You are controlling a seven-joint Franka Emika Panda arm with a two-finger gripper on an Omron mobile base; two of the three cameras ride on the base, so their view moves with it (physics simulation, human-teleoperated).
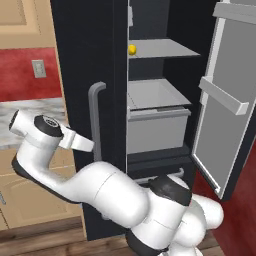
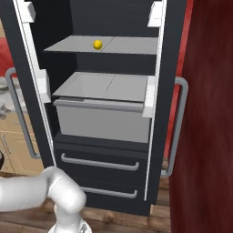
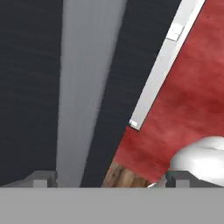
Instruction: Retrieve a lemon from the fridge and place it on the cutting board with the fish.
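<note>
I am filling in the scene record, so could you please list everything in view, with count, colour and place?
fridge: one, black, right door open, left door open
lemon: one, yellow, on the upper grey shelf inside
bin: one, grey, below that shelf
drawers: two, black with grey handles, at the bottom
door handles: two, grey, vertical, one on each door
cabinets: tan, left of the fridge
wall: red, with a grey outlet
gripper: one, open, grey fingertips astride the grey handle

Flat, even rendered light, soft shadows, no glare; coarse, slightly blurry hand view.
</note>
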